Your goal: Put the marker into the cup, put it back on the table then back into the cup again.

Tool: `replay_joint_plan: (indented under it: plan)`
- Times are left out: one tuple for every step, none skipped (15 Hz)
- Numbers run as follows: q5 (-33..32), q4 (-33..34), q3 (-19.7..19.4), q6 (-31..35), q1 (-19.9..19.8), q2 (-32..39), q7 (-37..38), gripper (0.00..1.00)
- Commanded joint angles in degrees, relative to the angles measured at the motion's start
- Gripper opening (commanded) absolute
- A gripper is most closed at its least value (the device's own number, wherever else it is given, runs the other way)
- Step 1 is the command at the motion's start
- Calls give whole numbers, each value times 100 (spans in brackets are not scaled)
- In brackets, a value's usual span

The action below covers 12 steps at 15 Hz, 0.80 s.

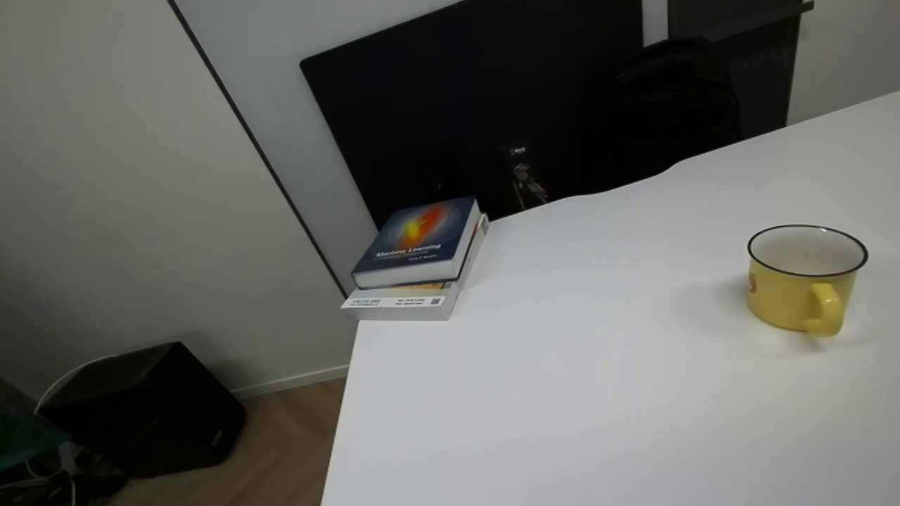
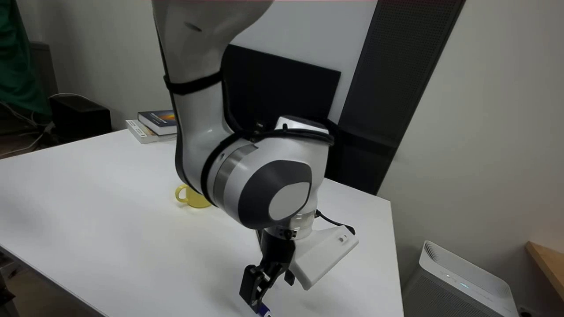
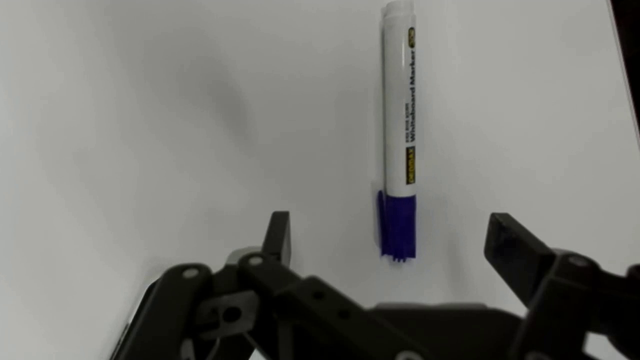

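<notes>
Marker (image 3: pixel 400 130), flat on the table (image 1: pixel 562 407), not yet held

Table: one, white, broad.

Arm (image 2: pixel 275 187): one, white and grey, bent down over the table.

Books (image 1: pixel 415 256): two, stacked by the table's corner.

Gripper (image 3: pixel 389 230): one, black. Fingers spread wide, to either side of the marker, clear gaps both ways; nothing in hold. Height above the table: cannot tell.

Cup (image 1: pixel 794 299): one, yellow, dark-rimmed, upright, well apart from the marker.

Marker: one, white barrel (image 3: pixel 400 100), lying square across the line on which the fingers would close. Step in hand, as I judge it: picking it up, though for which trip to the cup I cannot say. Advised: descend straight, centre the fingers, since it sits a little nearer one of them, then close slowly so neither rolls it.

Cap (image 3: pixel 402 227): blue-violet, between the fingers. A hold near this end should leave the barrel free to lead into the cup.

Clip (image 3: pixel 381 220): thin, on the cap's side, facing a finger. May set the grip askew; a bite just past it, on bare barrel, would likely seat truer.
</notes>
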Motion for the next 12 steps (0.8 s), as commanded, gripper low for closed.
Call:
replay_joint_plan:
  plan:
    - [-3,18,165,204,-190,200,-182,100]
    - [-33,19,178,221,-203,249,-195,100]
    - [-84,15,159,274,-191,299,-191,100]
    - [-102,19,162,292,-199,337,-210,100]
    - [-130,21,144,318,-180,375,-204,100]
    - [-155,21,129,361,-165,412,-198,100]
    - [-181,23,105,406,-139,444,-171,100]
    - [-189,25,110,446,-140,468,-162,100]
    - [-194,33,117,476,-142,489,-144,100]
    - [-200,37,121,494,-144,501,-132,100]
    - [-208,41,119,513,-138,513,-116,100]
    - [-228,44,107,534,-123,523,-98,100]
